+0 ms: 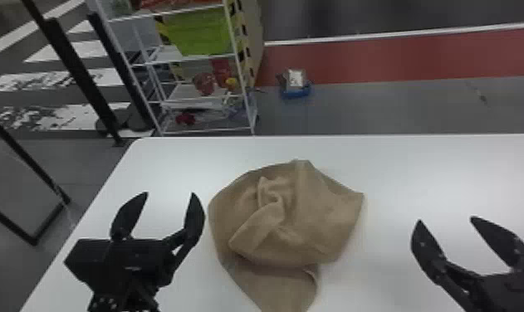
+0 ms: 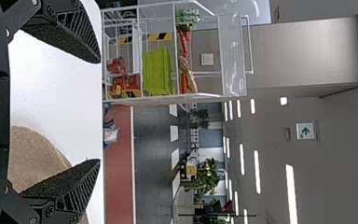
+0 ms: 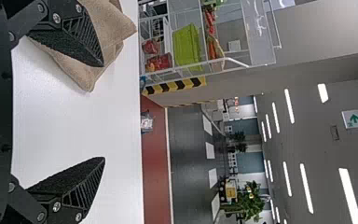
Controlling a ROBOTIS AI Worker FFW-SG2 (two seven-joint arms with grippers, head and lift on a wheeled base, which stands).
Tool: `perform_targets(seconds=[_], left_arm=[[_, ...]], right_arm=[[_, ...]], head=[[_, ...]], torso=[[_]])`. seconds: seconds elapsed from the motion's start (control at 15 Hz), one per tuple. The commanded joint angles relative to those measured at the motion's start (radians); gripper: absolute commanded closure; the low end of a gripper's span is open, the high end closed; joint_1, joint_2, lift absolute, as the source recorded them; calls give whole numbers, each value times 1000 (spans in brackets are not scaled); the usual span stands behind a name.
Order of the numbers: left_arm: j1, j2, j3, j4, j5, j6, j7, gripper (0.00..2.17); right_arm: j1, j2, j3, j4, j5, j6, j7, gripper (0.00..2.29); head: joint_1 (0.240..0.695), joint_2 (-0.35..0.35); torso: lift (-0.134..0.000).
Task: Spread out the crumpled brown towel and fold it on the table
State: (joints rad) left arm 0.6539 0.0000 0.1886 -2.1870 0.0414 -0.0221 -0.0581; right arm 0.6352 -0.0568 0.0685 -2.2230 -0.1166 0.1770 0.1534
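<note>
Left end effector (image 1: 170, 194), empty, its two black fingers spread wide, hangs just beside the left side of a crumpled brown towel (image 1: 310, 215) that lies near the middle of a white desk (image 1: 414, 174). Seen from the head, the towel is to this end effector's right, with only a narrow strip of white between the inner finger and the cloth's edge. Right end effector (image 1: 446, 220), also open and empty, is on the opposite side; the towel lies to its left, across a wider gap. Both appear to be raised above the desk, though by how much is hard to judge.

The heap is rounded and a little longer from far to near than across. A narrower tail (image 1: 279, 286) runs from it toward the robot, and a blunt corner (image 1: 356, 199) points right, toward the right end effector. A twisted fold (image 1: 271, 203) sits on top, left of centre.

The left arm is probably the better placed for a first grip, needing a short move right and down; the right would have to travel further left to reach that corner.
</note>
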Motion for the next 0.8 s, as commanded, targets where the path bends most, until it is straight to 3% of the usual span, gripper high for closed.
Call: perform_targets(seconds=[0.0,0.73], left_arm=[[-3,-3,0,3,0,0,0,144],[-5,-3,-3,1,0,0,-12,144]], right_arm=[[-2,0,-4,0,0,0,0,191],[-14,-11,-18,8,-2,-83,11,191]], head=[[695,221],[695,204]], torso=[[-124],[-124]])
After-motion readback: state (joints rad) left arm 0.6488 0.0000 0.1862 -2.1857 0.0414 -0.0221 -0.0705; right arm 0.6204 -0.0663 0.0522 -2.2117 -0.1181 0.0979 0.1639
